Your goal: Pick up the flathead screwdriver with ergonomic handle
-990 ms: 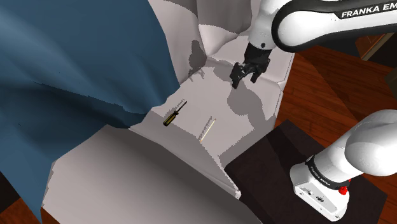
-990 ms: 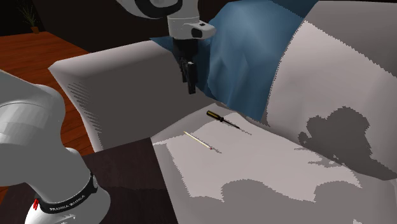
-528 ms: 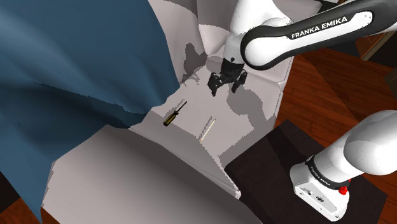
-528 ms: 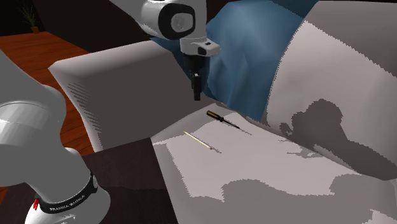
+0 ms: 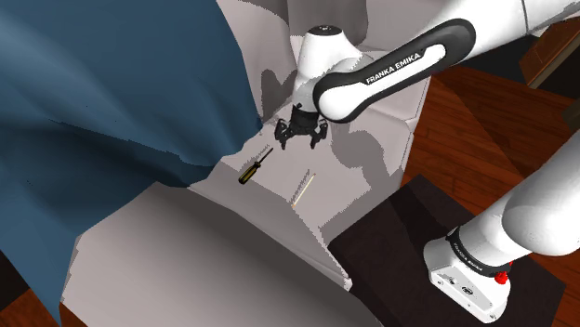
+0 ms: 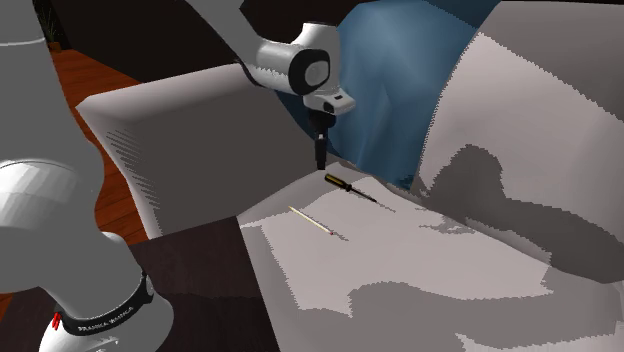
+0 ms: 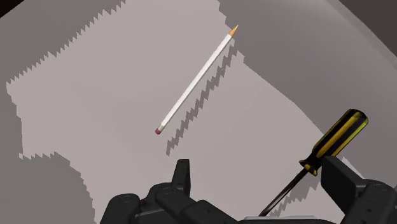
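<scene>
The flathead screwdriver (image 5: 252,168) has a yellow-and-black handle and a thin dark shaft. It lies flat on the pale grey sofa seat (image 5: 279,200), just below the edge of the blue blanket. My gripper (image 5: 299,138) hovers a little above the seat, close to the shaft end of the screwdriver. In the second exterior view the gripper (image 6: 321,157) points straight down just above the handle (image 6: 336,181). In the wrist view the fingers (image 7: 183,175) stand apart, open. The screwdriver (image 7: 329,141) lies beside the other finger, its shaft running between the two, untouched.
A white pencil (image 5: 302,188) lies on the seat near the screwdriver, pencil (image 7: 195,79) ahead of the gripper. A blue blanket (image 5: 112,84) drapes the sofa back. A grey armrest (image 6: 190,140) rises beside the seat. The dark stand (image 5: 409,241) sits on a wooden floor.
The arm has swung towards the shoulder view's left and lowered. The gripper went from beside the armrest to just above the seat near the screwdriver. Screwdriver and pencil have not moved.
</scene>
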Robot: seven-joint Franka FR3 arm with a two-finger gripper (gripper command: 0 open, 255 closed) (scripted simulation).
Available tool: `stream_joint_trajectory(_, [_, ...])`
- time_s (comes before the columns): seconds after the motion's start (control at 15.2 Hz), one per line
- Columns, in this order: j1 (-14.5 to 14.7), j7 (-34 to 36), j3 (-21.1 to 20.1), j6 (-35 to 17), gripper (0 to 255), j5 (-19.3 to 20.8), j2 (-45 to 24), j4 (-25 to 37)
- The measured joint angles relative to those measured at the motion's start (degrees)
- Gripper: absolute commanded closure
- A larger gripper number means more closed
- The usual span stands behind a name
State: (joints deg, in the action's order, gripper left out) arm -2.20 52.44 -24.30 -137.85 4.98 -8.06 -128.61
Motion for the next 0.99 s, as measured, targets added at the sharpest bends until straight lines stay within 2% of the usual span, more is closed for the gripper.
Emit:
stream_joint_trajectory(0.33, [3.7, 11.0, 2.5, -2.3, 0, 5.9, -12.4, 9.5])
stream_joint_trajectory(0.53, [6.0, 15.8, 4.8, -3.4, 0, 8.0, -19.5, 15.3])
stream_joint_trajectory(0.99, [10.4, 23.4, 9.1, -3.0, 0, 9.0, -35.0, 32.0])
